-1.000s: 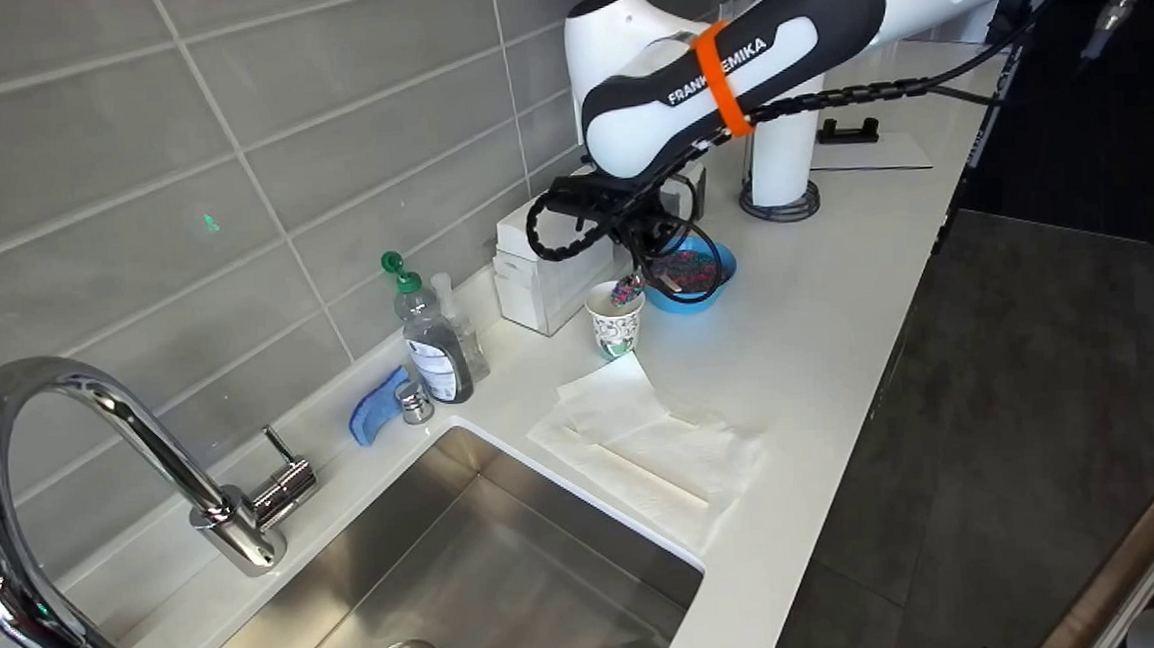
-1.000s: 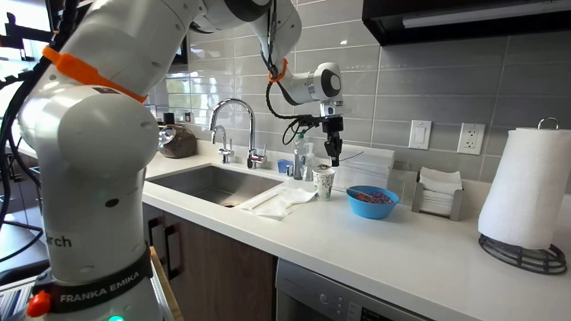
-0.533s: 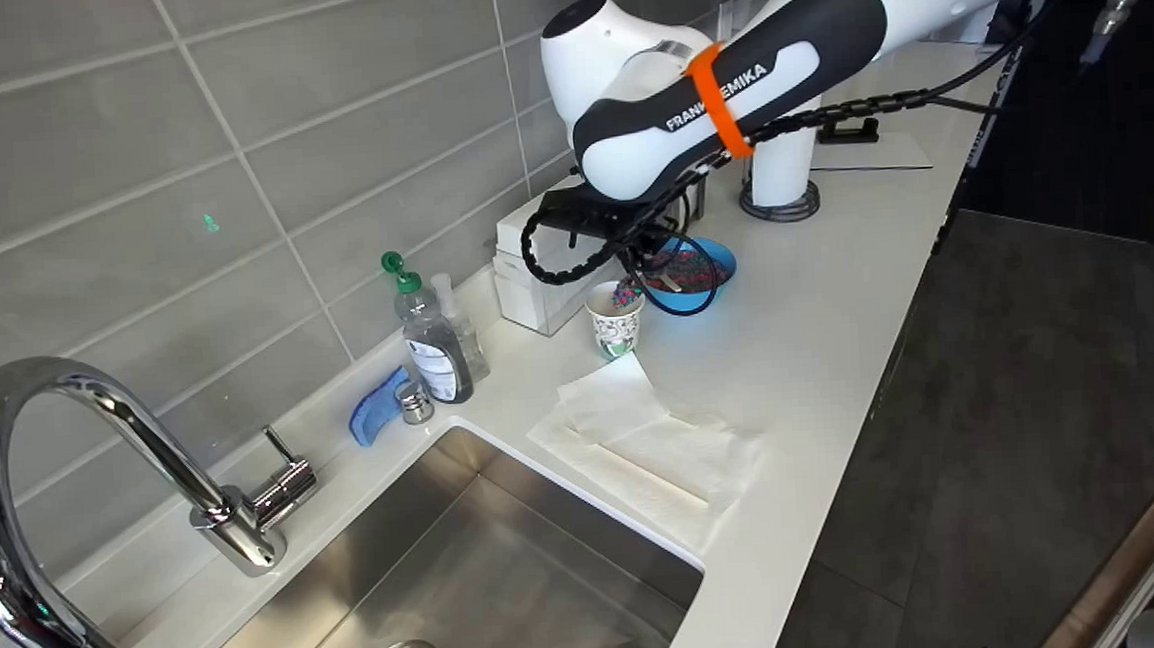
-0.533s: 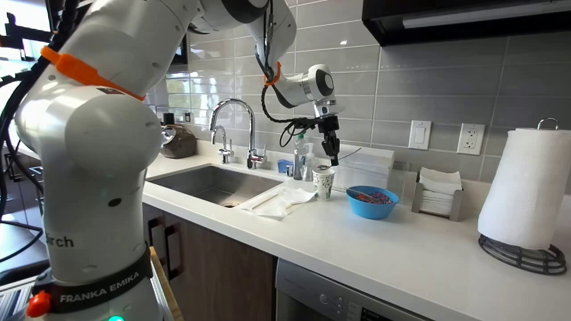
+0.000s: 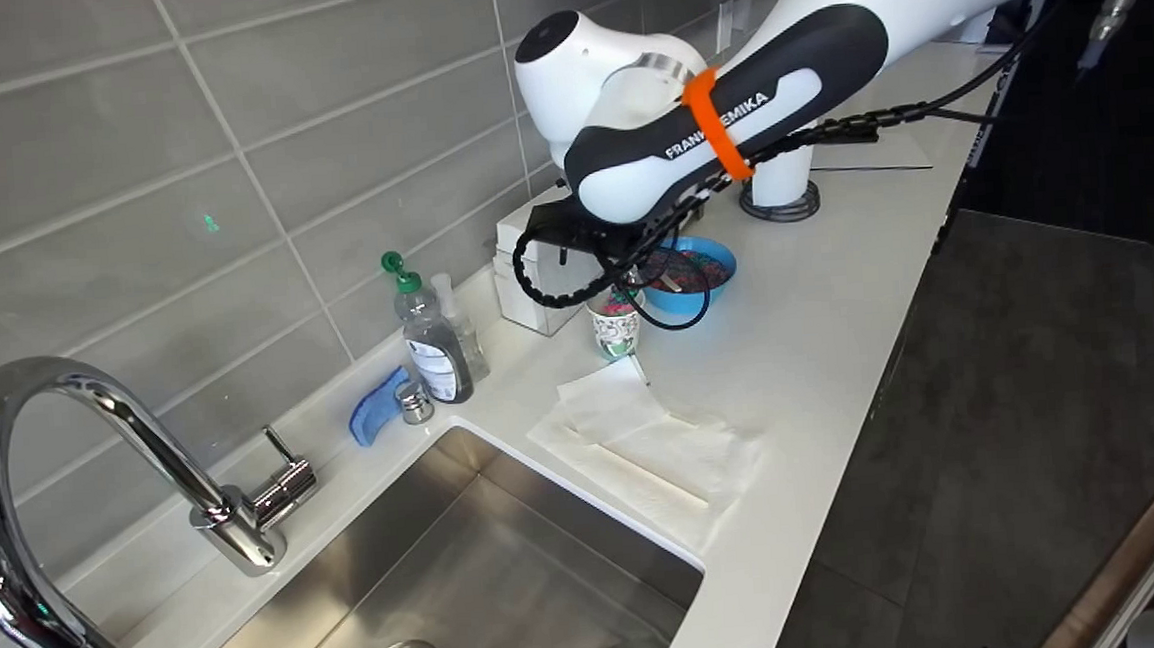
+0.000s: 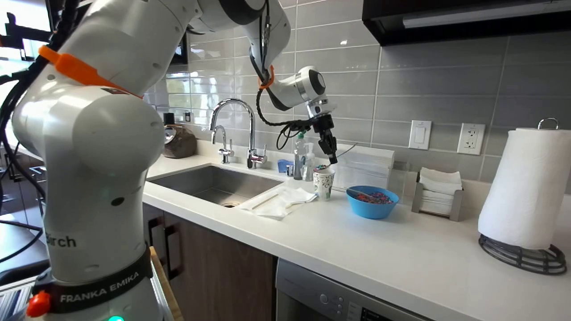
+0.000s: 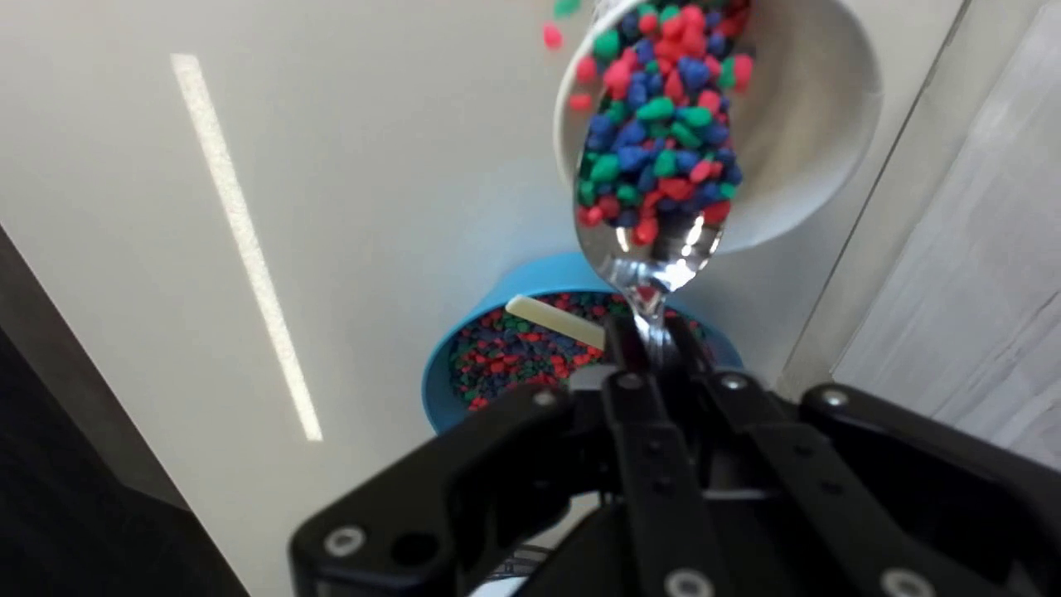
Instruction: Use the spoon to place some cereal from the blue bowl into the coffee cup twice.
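White coffee cup [image 6: 323,184] on table [image 6: 401,254]: blue bowl [image 6: 371,210] beside, partly behind cable loop [image 5: 672,328] in exterior view; 2 bottles [image 5: 435,343], paper sheets [image 5: 619,402] near; tool [image 6: 333,161] clamped on spoon [image 7: 651,259] above cup.

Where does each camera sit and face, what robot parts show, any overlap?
In an exterior view: high by the sink, looking down along the counter toward the coffee cup; part of the arm shows.
In an exterior view: beside the robot's base, looking across the counter at the tiled wall; base, arm and tool show.
Wrist view: on the wrist, looking down past the tool at the spoon and blue bowl; the tool shows.
Both exterior views share the sink, coffee cup and blue bowl.
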